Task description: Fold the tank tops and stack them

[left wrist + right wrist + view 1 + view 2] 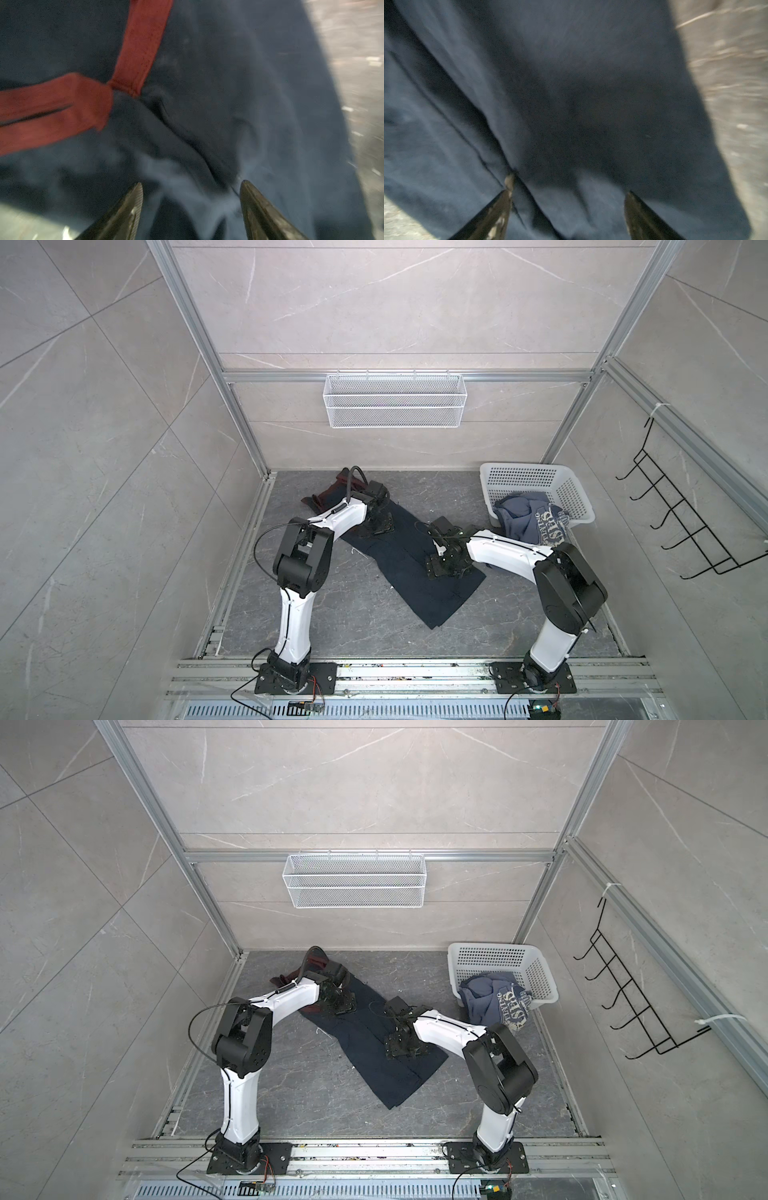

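Observation:
The dark navy tank top [415,585] [386,1073] lies stretched out slantwise on the floor, its maroon trim [322,497] [141,41] at the far left end. My left gripper [374,529] [343,1006] [192,184] points down over the cloth near that trim, open, with wrinkled navy fabric under the gap. My right gripper [438,566] [399,1046] [570,186] is low over the shirt's nearer half [571,83], also open. Neither gripper holds the cloth. The slate-blue tank top [528,522] [490,1002] with whitish lettering hangs crumpled out of the white basket [519,466] [490,946].
The white basket stands upright at the back right of the dark stone floor [332,614]. A white wire basket [395,400] hangs on the back rail. A black hook rack [685,522] is fixed to the right wall. Aluminium frame rails border the floor.

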Controlling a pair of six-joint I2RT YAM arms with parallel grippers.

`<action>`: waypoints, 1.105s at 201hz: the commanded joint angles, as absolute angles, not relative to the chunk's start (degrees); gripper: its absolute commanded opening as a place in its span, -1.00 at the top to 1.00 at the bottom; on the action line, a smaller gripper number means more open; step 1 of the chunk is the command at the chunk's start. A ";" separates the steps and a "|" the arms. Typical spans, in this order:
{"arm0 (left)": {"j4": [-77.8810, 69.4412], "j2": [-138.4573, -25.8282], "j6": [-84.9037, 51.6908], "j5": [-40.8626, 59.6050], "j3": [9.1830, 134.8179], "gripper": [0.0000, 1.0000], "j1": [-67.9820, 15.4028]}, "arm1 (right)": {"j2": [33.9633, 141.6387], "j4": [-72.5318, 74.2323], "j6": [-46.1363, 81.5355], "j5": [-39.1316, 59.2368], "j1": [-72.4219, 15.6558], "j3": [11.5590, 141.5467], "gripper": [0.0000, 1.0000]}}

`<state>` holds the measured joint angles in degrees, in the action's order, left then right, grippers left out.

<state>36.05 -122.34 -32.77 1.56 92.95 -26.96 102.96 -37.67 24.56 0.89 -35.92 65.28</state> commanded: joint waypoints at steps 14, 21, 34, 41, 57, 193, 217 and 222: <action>38.54 -126.59 -29.05 0.30 99.72 -0.53 -26.71 | 104.19 -35.25 24.11 5.51 -37.17 61.39 -0.60; 38.83 -127.58 -27.91 0.48 100.70 -0.53 -26.64 | 104.15 -34.88 24.57 6.18 -38.02 60.32 -0.58; 39.71 -129.11 -25.70 0.53 102.17 -0.53 -26.89 | 104.15 -34.43 25.82 7.49 -40.41 58.61 -0.54; 40.03 -129.73 -24.48 0.60 102.75 -0.53 -26.97 | 104.08 -34.16 26.83 8.56 -41.74 57.60 -0.51; 40.66 -130.34 -21.56 0.80 103.32 -0.53 -27.00 | 103.26 -32.46 29.85 10.86 -45.71 55.15 -0.47; 39.38 -117.60 -15.61 9.34 94.00 -0.55 -30.16 | 95.62 -36.18 36.96 3.10 -68.35 57.35 -0.59; 39.60 -114.04 -19.77 10.28 96.11 -0.59 -30.17 | 88.72 -37.83 37.21 -1.67 -67.63 57.42 -0.62; 39.70 -113.20 -20.78 10.35 96.55 -0.60 -30.20 | 87.19 -37.95 37.54 -2.40 -67.15 56.92 -0.62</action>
